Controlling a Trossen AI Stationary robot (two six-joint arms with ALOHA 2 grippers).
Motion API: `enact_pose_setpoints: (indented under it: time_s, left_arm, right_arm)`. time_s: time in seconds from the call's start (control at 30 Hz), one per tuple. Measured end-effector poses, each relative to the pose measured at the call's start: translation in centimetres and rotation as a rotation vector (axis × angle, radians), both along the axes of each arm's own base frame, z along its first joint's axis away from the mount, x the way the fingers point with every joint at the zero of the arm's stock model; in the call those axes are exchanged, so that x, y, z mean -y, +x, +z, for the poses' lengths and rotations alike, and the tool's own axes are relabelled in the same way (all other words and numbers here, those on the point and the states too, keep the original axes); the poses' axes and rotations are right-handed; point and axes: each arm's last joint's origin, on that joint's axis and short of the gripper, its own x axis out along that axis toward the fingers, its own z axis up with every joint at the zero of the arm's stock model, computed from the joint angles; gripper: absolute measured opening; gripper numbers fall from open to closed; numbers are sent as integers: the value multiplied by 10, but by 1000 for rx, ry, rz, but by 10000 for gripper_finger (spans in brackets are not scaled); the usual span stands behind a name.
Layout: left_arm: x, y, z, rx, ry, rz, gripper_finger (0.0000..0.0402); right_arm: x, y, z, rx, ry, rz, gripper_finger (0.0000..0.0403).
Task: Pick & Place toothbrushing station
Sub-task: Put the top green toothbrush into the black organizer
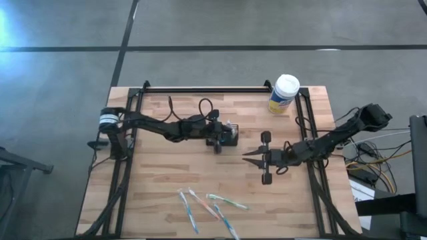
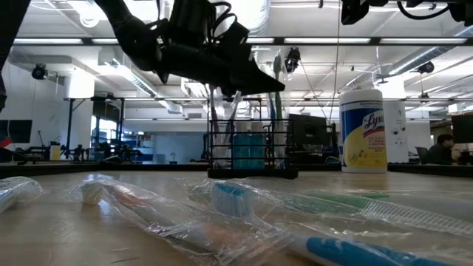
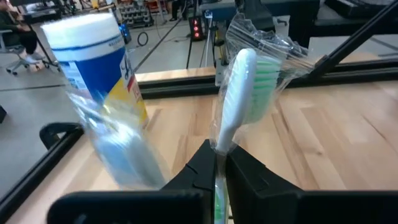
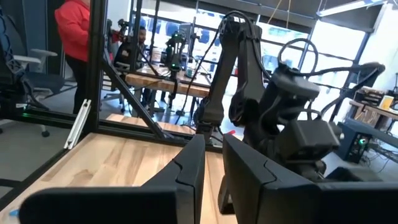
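The toothbrushing station (image 1: 227,135), a small black wire-mesh holder, stands upright near the middle of the table in the high view, with the left gripper (image 1: 220,137) right over it. The right gripper (image 1: 252,157) is held high and just beside the station on its near side, pointing at it but apart from it. Well apart, by the near edge, we count about 4 wrapped toothbrushes (image 1: 207,208). A white-lidded canister (image 1: 284,94) stands by the far rail.

In the low view, the station (image 2: 253,151) sits on the wood with something blue inside. A dark gripper hangs above it, which we take to be the left one. A brush handle seems to rise between the wires, though the clutter behind makes that hard to judge.

In the left wrist view, our left fingers (image 3: 199,171) are pressed together on the handle of a white brush with green bristles (image 3: 239,93), still in its clear wrap. A second wrapped brush, blurred, stands beside it.

In the right wrist view, the right fingers (image 4: 189,165) stand nearly together with a thin gap and nothing between them. The left arm fills the background.

We judge the placing step is in hand: the green brush is being lowered into a compartment. Next, the left gripper needs to let go only once the handle is well seated, then lift straight up so the wrap does not drag the light holder over. The empty right gripper is free to fetch another brush.
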Motion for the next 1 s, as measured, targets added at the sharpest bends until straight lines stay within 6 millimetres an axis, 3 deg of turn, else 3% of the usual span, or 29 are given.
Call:
enact_pose_setpoints:
  time_s: [0.23, 0.63, 0.8, 1.0]
  left_arm:
    - [0, 4, -15, -30, -7, 0, 20]
    - [1, 4, -14, -26, -50, -49, 63]
    - [2, 5, -12, -17, -72, -66, 100]
    - [2, 8, -7, -4, -80, -111, 179]
  right_arm:
    - [0, 0, 0, -1, -1, 1, 54]
    - [0, 0, -1, -5, -3, 8, 52]
    - [0, 0, -1, -13, -7, 10, 52]
    - [0, 0, -1, -13, -4, 11, 52]
